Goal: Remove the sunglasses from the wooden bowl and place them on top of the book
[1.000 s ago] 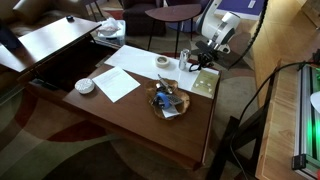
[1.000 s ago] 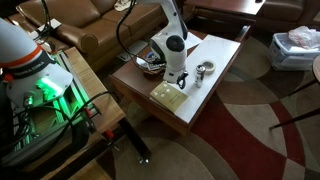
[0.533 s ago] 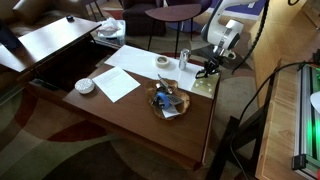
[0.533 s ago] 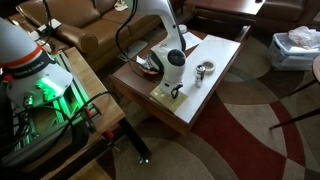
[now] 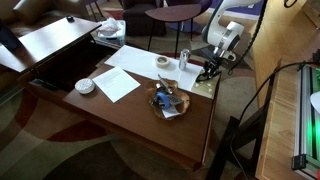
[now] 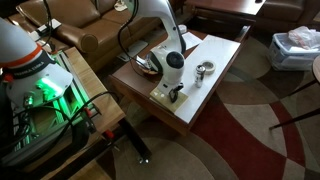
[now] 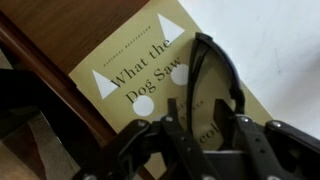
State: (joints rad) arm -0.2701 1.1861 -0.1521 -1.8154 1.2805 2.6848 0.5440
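Note:
My gripper (image 7: pixel 205 135) is opening around the dark sunglasses (image 7: pixel 215 75), which hang between the fingers just above the pale yellow-green book (image 7: pixel 125 60). In both exterior views the gripper (image 5: pixel 208 72) (image 6: pixel 176 92) is low over the book (image 5: pixel 203 86) (image 6: pixel 163 97) at the table's corner. The sunglasses can be made out there. The brown wooden bowl (image 5: pixel 168 107) (image 6: pixel 148 68) sits beside the book and holds blue and white odds and ends.
White sheets of paper (image 5: pixel 120 80), a white round dish (image 5: pixel 85 86) and a pale tape-like ring (image 5: pixel 162 62) lie on the brown table (image 5: pixel 130 120). A metal cup (image 6: pixel 204 70) stands near the book. The table edge runs close to the book.
The gripper has come down with the sunglasses from above the table's corner to just over the book. It has moved slowly in the last half second.

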